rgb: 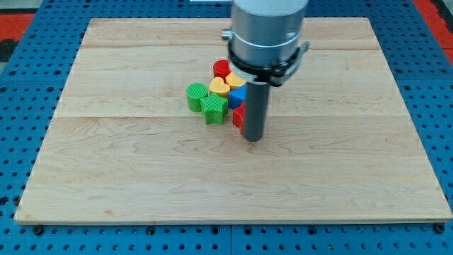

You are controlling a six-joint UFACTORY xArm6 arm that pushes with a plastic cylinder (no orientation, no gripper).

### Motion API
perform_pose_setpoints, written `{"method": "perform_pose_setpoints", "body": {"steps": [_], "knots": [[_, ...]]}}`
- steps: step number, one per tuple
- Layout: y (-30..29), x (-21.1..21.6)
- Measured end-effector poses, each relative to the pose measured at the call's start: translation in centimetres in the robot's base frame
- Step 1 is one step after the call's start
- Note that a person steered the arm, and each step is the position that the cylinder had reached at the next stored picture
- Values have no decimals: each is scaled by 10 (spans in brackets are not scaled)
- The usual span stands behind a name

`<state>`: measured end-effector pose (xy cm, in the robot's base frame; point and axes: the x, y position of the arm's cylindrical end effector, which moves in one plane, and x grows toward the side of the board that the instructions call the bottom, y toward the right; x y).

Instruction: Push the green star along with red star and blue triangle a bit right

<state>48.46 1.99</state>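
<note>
Where the pale wooden board [141, 177] shows its grain, ribbed blocks cluster centrally: green star [214, 108], green cylinder [197, 96] to its left, yellow heart [219, 86], blue triangle [237, 95], and red star [238, 117], half hidden. Upright, my tip [253, 139] rests at the cluster's near right edge against the red star, grasping nothing.

My tip [253, 139] low on an upright dark rod

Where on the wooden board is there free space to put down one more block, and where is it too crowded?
Free: the wooden board from my tip to the view's right edge, the whole bottom half, and the left of the green cylinder. Crowded: the cluster of green star, yellow heart, red block and blue block beside the rod.
</note>
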Motion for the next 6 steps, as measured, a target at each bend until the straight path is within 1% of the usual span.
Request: {"method": "perform_pose_setpoints", "body": {"steps": [1, 2, 3, 4, 5, 6], "knots": [[-59, 0], [-94, -21], [-95, -48], [-43, -50], [29, -40], [67, -38]]}}
